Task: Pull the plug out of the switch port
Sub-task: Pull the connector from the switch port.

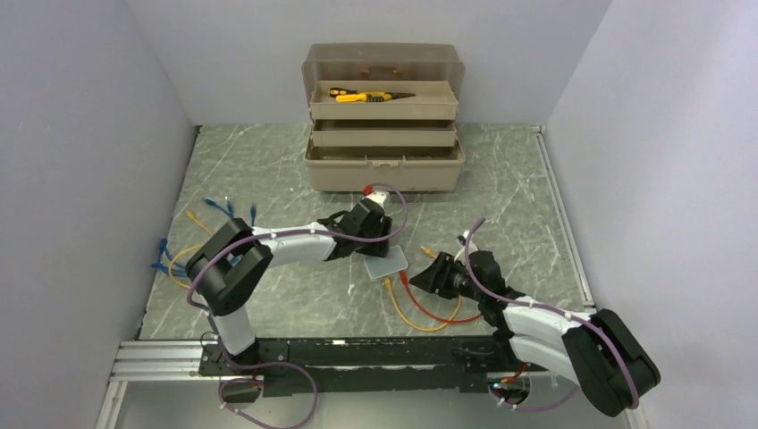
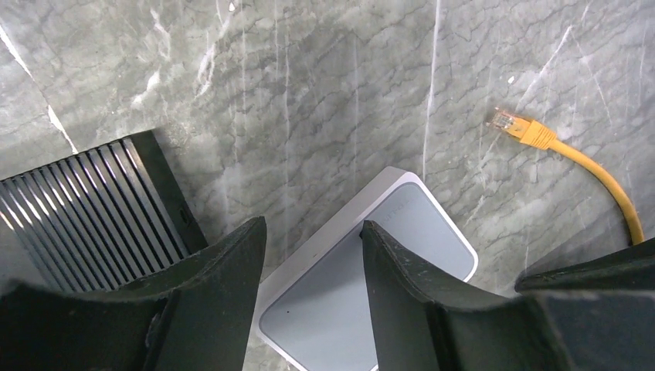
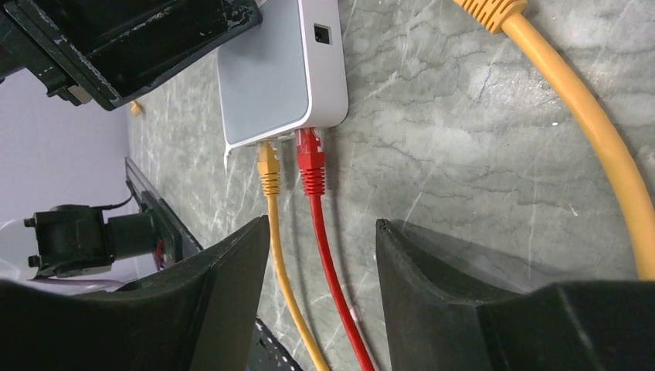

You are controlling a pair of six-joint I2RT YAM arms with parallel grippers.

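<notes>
A flat black ribbed box (image 2: 77, 202), the switch by its look, lies left of my left gripper (image 2: 313, 224); no sockets or plug show on it. A flat white-grey box (image 1: 386, 262) lies mid-table, with a yellow plug (image 3: 268, 164) and a red plug (image 3: 311, 158) seated in its near edge. The left gripper (image 1: 380, 241) is open and hovers over that box (image 2: 371, 270), one finger on each side of its left edge. My right gripper (image 3: 323, 224) is open and empty, low over the red cable (image 3: 328, 255) and yellow cable (image 3: 282, 263), short of the plugs.
An open tan toolbox (image 1: 384, 165) with yellow-handled pliers (image 1: 362, 96) stands at the back. A loose yellow plug (image 2: 525, 130) on its cable lies right of the white box. Several blue (image 1: 223, 210) and yellow (image 1: 183, 259) cables lie at the far left.
</notes>
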